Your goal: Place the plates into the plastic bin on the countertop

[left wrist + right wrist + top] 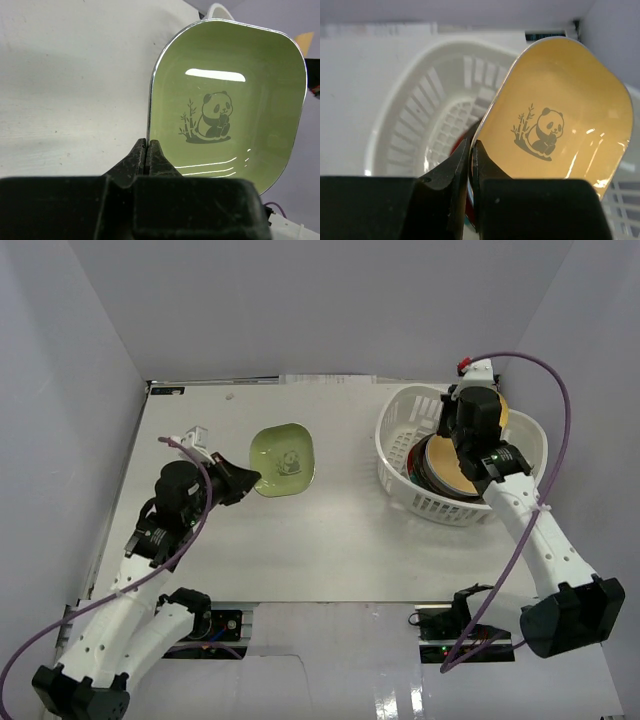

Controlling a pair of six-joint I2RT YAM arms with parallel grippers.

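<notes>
1. Green square panda plate: left gripper pinched tight on its rim edge, over the white countertop, left of centre.
2. Yellow square panda plate: right gripper clamped on its rim, hanging directly above the white slotted plastic bin.
3. Bin sits far right with round plates stacked inside. Right arm looks placed to release. The green plate is well apart from the bin, which lies to its right.

Panda print on green plate — and yellow plate; bin white.
</notes>
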